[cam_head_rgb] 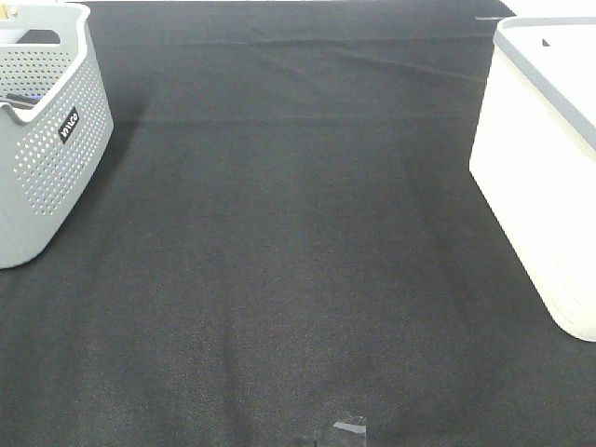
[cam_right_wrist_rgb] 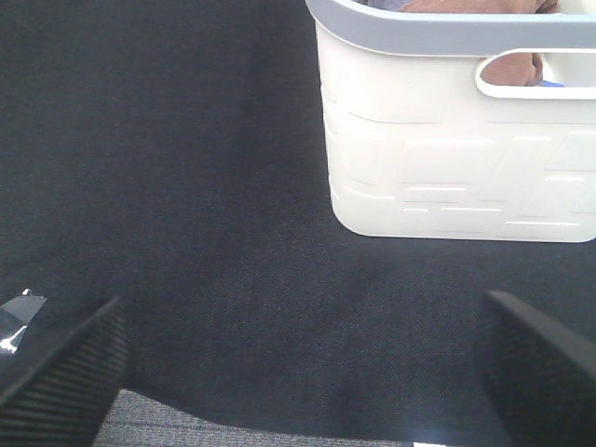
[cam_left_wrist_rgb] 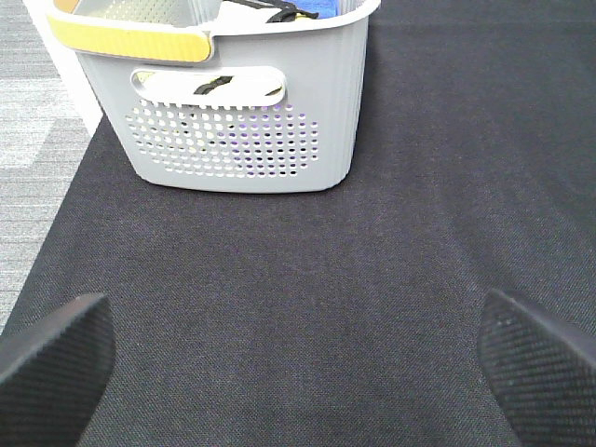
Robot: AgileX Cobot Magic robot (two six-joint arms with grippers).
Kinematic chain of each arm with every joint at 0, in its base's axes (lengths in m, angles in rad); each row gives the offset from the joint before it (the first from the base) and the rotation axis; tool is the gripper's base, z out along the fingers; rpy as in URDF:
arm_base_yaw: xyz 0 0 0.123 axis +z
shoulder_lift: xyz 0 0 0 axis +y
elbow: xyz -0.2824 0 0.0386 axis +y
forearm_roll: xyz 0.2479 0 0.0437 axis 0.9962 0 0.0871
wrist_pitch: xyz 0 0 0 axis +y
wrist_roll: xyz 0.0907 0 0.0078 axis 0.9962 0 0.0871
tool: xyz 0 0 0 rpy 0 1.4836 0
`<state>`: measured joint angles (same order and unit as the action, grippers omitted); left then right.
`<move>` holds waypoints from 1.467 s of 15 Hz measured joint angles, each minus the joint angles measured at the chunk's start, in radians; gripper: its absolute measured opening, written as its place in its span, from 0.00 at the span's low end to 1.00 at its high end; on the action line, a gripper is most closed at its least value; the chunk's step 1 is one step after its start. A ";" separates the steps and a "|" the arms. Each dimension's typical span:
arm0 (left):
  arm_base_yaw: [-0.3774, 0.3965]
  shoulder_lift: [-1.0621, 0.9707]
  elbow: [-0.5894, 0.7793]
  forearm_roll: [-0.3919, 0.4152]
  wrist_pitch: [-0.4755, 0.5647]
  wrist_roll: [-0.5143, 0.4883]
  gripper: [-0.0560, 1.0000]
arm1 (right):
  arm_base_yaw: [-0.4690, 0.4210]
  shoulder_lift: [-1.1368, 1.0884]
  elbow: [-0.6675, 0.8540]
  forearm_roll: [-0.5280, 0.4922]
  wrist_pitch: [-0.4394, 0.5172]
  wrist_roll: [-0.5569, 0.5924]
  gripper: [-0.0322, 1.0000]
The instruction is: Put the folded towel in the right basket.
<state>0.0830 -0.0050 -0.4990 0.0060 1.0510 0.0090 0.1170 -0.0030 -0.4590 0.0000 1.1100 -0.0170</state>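
Note:
The right basket is white with a grey rim and stands at the right edge of the black table. In the right wrist view a brownish-pink cloth lies inside it and also shows through the handle hole. I cannot tell whether it is folded. No towel lies on the table. My right gripper is open and empty, well above the black cloth a short way from this basket. My left gripper is open and empty, facing the grey basket. Neither gripper shows in the exterior high view.
A grey perforated basket stands at the far left. In the left wrist view it has a yellow handle and holds mixed items. A scrap of tape lies near the front edge. The table edge runs close behind the right gripper.

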 joint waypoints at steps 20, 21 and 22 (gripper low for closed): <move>0.000 0.000 0.000 0.000 0.000 0.000 0.99 | -0.095 0.000 0.001 0.000 0.000 0.000 0.97; 0.000 0.000 0.000 0.000 0.000 0.000 0.99 | -0.095 0.000 0.001 0.000 0.000 0.000 0.97; 0.000 0.000 0.000 0.000 0.000 0.000 0.99 | -0.095 0.000 0.001 0.000 0.000 0.000 0.97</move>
<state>0.0830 -0.0050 -0.4990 0.0060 1.0510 0.0090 0.0220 -0.0030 -0.4580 0.0000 1.1100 -0.0170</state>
